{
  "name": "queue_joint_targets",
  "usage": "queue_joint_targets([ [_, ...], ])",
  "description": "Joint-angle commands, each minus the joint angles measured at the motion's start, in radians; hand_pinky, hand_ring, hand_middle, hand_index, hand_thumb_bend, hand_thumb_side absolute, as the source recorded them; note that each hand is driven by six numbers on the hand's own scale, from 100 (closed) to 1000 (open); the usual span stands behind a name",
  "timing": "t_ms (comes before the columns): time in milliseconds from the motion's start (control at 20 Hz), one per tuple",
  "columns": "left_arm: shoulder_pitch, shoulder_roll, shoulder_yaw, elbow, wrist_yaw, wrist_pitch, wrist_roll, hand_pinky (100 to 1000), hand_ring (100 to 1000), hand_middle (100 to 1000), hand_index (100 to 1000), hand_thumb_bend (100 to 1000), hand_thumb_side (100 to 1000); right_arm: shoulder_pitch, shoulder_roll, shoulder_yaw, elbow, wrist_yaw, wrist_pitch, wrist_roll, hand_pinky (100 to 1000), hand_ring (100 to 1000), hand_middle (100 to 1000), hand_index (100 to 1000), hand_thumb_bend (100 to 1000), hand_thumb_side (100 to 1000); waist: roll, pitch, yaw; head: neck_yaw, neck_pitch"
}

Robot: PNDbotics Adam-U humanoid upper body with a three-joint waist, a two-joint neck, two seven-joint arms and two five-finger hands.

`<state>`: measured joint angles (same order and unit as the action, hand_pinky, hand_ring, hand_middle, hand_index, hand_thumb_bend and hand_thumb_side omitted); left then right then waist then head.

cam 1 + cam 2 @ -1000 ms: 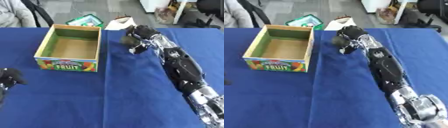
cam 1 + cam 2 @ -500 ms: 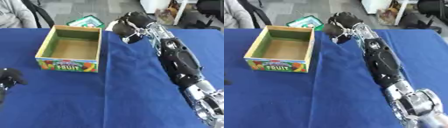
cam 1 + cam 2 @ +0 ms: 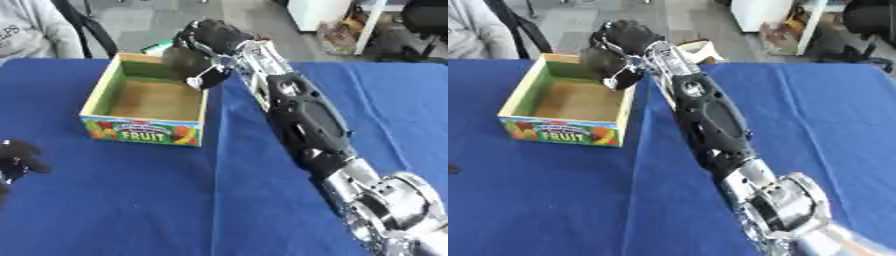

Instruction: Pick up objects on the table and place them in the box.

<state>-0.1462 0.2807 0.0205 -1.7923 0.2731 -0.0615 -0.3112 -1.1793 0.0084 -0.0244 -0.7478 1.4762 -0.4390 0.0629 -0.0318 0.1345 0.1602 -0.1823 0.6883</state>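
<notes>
Right hand (image 3: 203, 46) curled around a dark thing (image 3: 187, 64), hanging just under the fingers, above the far corner of the box (image 3: 144, 130). Left hand (image 3: 17, 159) low, fingers curled, holding nothing.

Your right arm (image 3: 306, 120) runs from the 5 o'clock corner up toward 11 o'clock, stretched nearly straight, black shells along the forearm and a silver joint low in the frame. Your right hand (image 3: 203, 46) is at the far end of that reach, fingers curled downward; what they hold cannot be made out. Your left hand (image 3: 17, 159) sits at 8 o'clock by the edge, fingers curled in on nothing.
</notes>
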Motion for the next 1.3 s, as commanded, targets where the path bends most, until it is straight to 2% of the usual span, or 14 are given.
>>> queue_joint_targets([
  [50,-0.022,0.005,-0.007,-0.023,0.013,0.000,-0.010,585,492,561,556,100,773,-0.027,0.036,-0.009,-0.028,0.017,0.007,0.017,598,427,376,527,100,248,0.009,-0.007,0.016,-0.018,-0.020],
  [300,-0.033,0.003,-0.011,-0.027,0.016,0.000,-0.015,584,491,560,555,100,774,-0.019,0.063,-0.029,-0.010,0.041,0.036,0.035,597,448,398,549,100,243,0.011,0.007,0.054,-0.031,-0.033],
  [600,-0.042,0.001,-0.016,-0.029,0.016,-0.002,-0.020,584,490,559,555,100,774,-0.012,0.063,-0.062,0.020,0.080,0.099,0.032,595,473,425,581,100,242,0.012,0.020,0.082,-0.042,-0.045],
  [1100,-0.037,0.003,-0.015,-0.029,0.012,-0.006,-0.020,584,489,559,554,100,774,-0.006,0.042,-0.090,0.049,0.162,0.193,-0.023,613,511,471,637,100,269,0.016,0.022,0.083,-0.043,-0.048],
  [1200,-0.036,0.003,-0.015,-0.028,0.011,-0.006,-0.020,584,489,559,554,100,774,-0.006,0.039,-0.093,0.057,0.172,0.205,-0.021,620,522,494,663,100,277,0.016,0.022,0.082,-0.043,-0.049],
  [1300,-0.036,0.003,-0.014,-0.028,0.011,-0.007,-0.020,584,489,558,554,100,774,-0.006,0.037,-0.094,0.065,0.178,0.214,-0.012,647,579,637,765,100,297,0.016,0.022,0.081,-0.043,-0.050],
])
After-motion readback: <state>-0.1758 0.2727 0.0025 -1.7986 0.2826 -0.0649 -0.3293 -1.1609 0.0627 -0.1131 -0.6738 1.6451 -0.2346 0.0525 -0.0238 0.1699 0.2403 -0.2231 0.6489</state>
